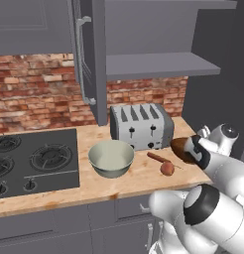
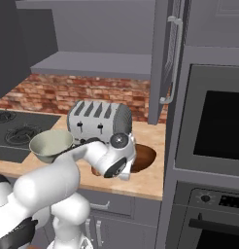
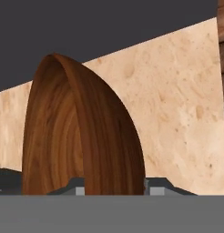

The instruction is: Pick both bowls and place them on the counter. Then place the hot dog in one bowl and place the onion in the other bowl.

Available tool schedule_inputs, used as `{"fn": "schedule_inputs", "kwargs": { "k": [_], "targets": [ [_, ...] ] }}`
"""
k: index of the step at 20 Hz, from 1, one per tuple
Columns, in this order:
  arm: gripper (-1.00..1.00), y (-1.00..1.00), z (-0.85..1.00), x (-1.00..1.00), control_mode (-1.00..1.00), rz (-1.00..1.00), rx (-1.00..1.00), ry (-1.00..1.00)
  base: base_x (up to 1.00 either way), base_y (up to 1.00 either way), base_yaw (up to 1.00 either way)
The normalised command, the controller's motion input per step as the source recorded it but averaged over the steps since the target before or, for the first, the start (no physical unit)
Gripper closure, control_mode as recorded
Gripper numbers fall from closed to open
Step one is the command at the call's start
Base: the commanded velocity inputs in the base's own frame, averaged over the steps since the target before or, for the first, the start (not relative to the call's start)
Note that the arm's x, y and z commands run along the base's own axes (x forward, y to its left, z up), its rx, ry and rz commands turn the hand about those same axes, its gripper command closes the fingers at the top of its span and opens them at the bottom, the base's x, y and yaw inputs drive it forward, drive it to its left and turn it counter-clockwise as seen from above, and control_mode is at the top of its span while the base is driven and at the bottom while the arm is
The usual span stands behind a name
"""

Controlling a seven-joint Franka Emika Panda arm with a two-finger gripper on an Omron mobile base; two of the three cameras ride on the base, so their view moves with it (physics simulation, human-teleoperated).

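The white arm's two-finger gripper (image 3: 111, 184) is clenched on the rim of the dark glossy reddish-brown round bowl (image 3: 77, 132). In the hand view the bowl's wall rises between the two dark finger tips, one on each side of it, and its lower part is cut off at the bottom of the picture.

From the left base view the brown bowl (image 1: 182, 149) sits at the right end of the light tan wood-grain counter (image 1: 139, 181), near the toaster's right corner; only its left part shows, the rest hidden behind the arm's wrist. Whether it rests on the wood or hangs just above cannot be told. From the right base view the same bowl (image 2: 143, 156) peeks out to the right of the wrist, low over the counter (image 2: 150, 182), and the fingers themselves are hidden behind the hand.

The pale grey-green round bowl with a cream inside (image 1: 111, 158) stands upright on the counter in front of the silver four-slot toaster (image 1: 141, 125), just right of the black stove top (image 1: 34, 158). In the right base view this bowl (image 2: 51, 145) is partly covered by the arm.

The thin reddish-brown hot dog (image 1: 158, 158) lies on the counter between the two bowls, and the small round reddish-brown onion (image 1: 167, 168) sits just near of its right end, close enough that contact is hard to judge.
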Motion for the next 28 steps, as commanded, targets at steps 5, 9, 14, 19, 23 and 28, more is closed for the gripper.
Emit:
{"fn": "schedule_inputs", "kwargs": {
  "k": [5,9,14,19,23,28],
  "targets": [
    [1.00,0.02,-0.28,-0.04,-1.00,0.00,-0.02,-0.09,0.00,0.00,0.00],
    [1.00,0.03,-0.30,-0.03,-1.00,-0.01,-0.05,-0.06,0.00,0.00,0.00],
    [1.00,-0.01,-0.25,-0.13,-1.00,0.00,-0.04,0.00,0.00,0.00,0.00],
    [1.00,-0.05,-0.21,-0.14,-1.00,0.00,-0.01,0.00,0.00,0.00,0.00],
    [1.00,-0.07,-0.18,-0.16,-1.00,0.00,0.00,0.00,0.00,0.00,0.00],
    [-1.00,-0.01,-0.09,-0.08,-1.00,0.00,0.00,0.00,0.00,0.00,0.00]
  ]
}}
